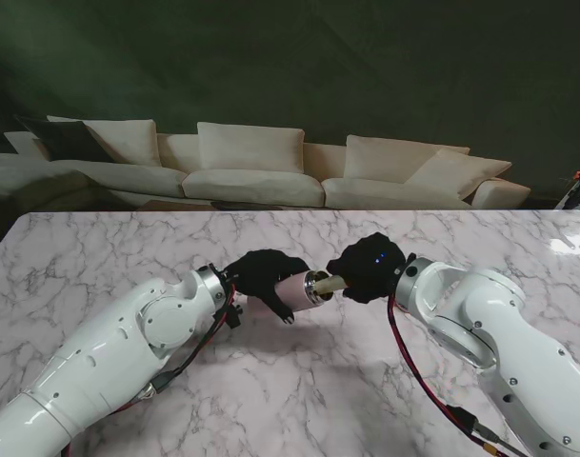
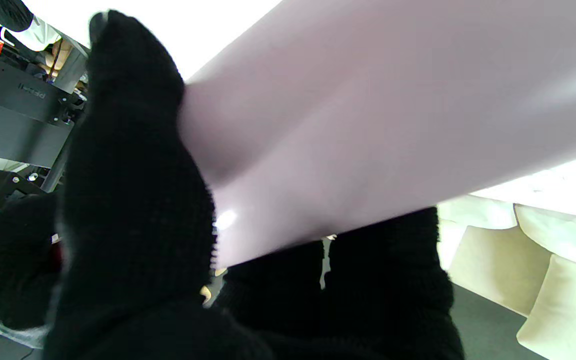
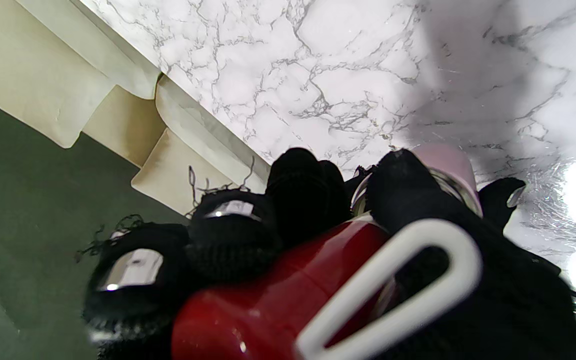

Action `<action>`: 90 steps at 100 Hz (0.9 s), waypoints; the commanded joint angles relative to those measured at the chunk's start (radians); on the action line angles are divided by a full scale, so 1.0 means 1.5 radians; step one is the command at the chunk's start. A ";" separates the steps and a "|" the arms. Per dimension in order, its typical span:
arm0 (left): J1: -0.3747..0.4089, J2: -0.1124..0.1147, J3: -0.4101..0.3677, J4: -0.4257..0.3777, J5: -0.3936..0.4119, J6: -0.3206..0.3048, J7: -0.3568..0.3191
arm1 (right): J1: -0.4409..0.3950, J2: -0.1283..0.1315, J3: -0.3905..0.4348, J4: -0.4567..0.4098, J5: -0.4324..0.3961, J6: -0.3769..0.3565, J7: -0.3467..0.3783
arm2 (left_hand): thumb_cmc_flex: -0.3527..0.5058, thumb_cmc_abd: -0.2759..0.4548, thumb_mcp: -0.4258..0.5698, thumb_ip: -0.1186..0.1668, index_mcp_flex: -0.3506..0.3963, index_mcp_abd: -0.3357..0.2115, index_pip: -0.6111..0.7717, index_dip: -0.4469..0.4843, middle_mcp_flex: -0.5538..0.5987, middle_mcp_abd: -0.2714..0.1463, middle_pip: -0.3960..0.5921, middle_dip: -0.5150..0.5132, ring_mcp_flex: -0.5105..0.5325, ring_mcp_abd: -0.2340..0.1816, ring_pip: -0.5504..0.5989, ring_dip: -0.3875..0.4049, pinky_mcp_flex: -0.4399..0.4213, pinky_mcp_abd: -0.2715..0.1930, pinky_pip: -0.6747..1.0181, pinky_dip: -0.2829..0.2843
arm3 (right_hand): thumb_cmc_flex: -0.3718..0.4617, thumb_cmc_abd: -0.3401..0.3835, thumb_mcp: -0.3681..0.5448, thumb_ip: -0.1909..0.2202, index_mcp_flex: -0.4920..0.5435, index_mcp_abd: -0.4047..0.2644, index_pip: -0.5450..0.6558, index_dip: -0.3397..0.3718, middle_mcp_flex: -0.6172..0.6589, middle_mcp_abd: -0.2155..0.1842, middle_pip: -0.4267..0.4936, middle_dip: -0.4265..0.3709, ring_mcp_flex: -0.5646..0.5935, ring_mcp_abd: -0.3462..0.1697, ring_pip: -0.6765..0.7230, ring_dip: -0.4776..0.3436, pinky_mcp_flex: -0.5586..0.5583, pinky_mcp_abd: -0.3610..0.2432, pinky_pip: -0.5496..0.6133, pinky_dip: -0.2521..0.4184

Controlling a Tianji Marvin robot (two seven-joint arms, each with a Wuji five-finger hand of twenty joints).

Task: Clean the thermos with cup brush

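Thermos (image 1: 294,287) pink, held sideways above marble table (image 1: 99,257), left hand (image 1: 263,274) clenched round body. Right hand (image 1: 368,267) grips red-handled brush (image 3: 268,305), pushed into thermos mouth.

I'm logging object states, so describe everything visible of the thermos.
The thermos is a pale pink, smooth cylinder with a matte body and a metal-looking rim at its open mouth. It lies roughly horizontal, above the marble table, mouth toward the robot's right. The left robot hand, in a black glove, wraps its body. The brush, with a red handle and white loop, held by the right robot hand, meets the mouth. Its base is hidden.
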 commanded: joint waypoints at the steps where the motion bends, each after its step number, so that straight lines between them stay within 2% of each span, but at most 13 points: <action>1: -0.003 -0.004 -0.002 -0.010 -0.002 0.001 -0.007 | -0.006 -0.003 -0.001 -0.004 -0.011 0.003 0.004 | 0.137 0.323 0.340 0.023 0.071 -0.120 0.096 0.029 0.024 -0.059 0.033 0.018 0.065 -0.067 0.154 0.052 0.020 -0.095 0.061 0.021 | 0.096 0.050 0.099 0.003 0.055 -0.086 0.032 0.003 0.043 -0.005 0.024 0.003 0.015 -0.041 0.107 0.053 0.030 0.012 0.082 -0.010; 37: 0.002 0.000 -0.011 -0.012 0.003 0.006 -0.017 | -0.050 -0.007 0.057 -0.040 -0.039 0.009 -0.017 | 0.138 0.322 0.340 0.023 0.071 -0.120 0.095 0.029 0.024 -0.058 0.032 0.018 0.065 -0.066 0.154 0.051 0.019 -0.094 0.060 0.021 | 0.099 0.053 0.091 0.005 0.049 -0.078 0.021 -0.014 0.036 0.000 0.003 -0.012 0.015 -0.025 0.077 0.043 0.013 0.020 0.068 -0.019; 73: -0.004 -0.006 0.003 -0.018 -0.009 0.007 -0.009 | -0.005 -0.006 -0.018 0.002 -0.027 0.041 -0.006 | 0.139 0.323 0.339 0.023 0.071 -0.120 0.095 0.029 0.024 -0.059 0.033 0.018 0.065 -0.067 0.154 0.051 0.019 -0.093 0.061 0.021 | 0.099 0.051 0.092 0.007 0.049 -0.073 0.019 -0.022 0.038 0.002 -0.001 -0.018 0.015 -0.024 0.076 0.043 0.013 0.021 0.068 -0.019; 90: -0.002 -0.004 -0.001 -0.015 -0.008 0.008 -0.013 | -0.007 -0.006 -0.014 -0.002 -0.028 0.038 -0.007 | 0.138 0.323 0.339 0.023 0.071 -0.120 0.095 0.029 0.024 -0.058 0.033 0.018 0.065 -0.066 0.154 0.051 0.020 -0.094 0.061 0.021 | 0.098 0.054 0.091 0.005 0.050 -0.079 0.022 -0.021 0.038 -0.001 -0.001 -0.019 0.015 -0.025 0.075 0.043 0.013 0.021 0.068 -0.019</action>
